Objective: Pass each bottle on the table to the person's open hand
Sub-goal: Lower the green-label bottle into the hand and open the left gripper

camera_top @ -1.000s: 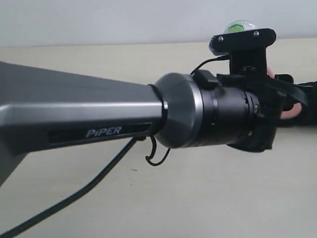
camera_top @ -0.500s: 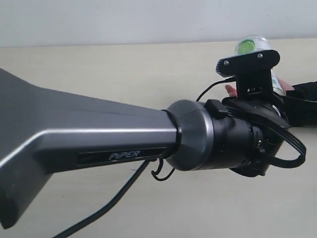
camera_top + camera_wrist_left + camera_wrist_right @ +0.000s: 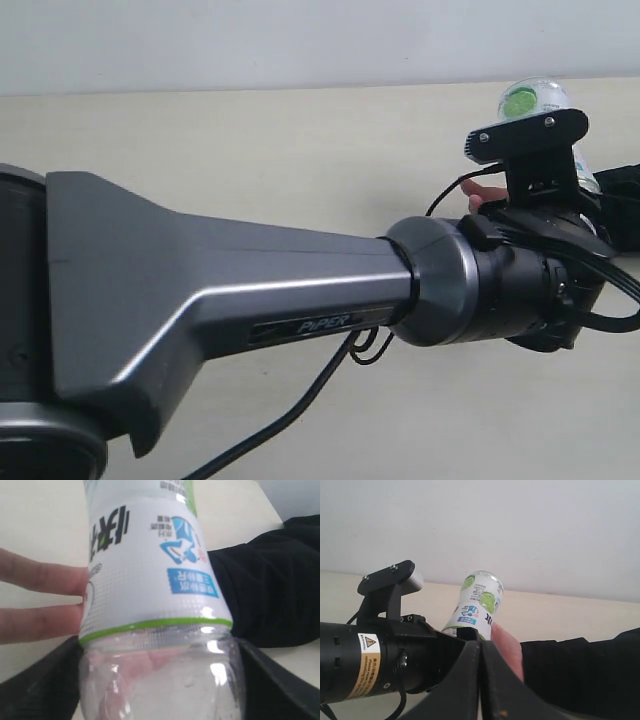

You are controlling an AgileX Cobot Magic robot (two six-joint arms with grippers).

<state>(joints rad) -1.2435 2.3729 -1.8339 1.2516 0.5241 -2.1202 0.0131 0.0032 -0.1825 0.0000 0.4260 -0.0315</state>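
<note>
A clear bottle (image 3: 150, 580) with a white, green and blue label fills the left wrist view, and my left gripper (image 3: 157, 680) is shut on its clear part. In the exterior view the bottle (image 3: 530, 100) sticks up behind the left wrist. The person's open hand (image 3: 35, 575) lies against the bottle, two fingers touching the label. In the right wrist view the hand (image 3: 507, 647) sits right beside the bottle (image 3: 477, 605). My right gripper (image 3: 481, 645) is shut and holds nothing. The other bottles are out of view.
The left arm (image 3: 250, 290) blocks part of the exterior view. A black sleeve (image 3: 580, 675) runs from the hand to the right edge. The pale table (image 3: 250, 150) meets a white wall behind.
The left arm has reached further right, carrying the bottle rightward toward the hand. The right gripper's earlier state was the same: shut.
</note>
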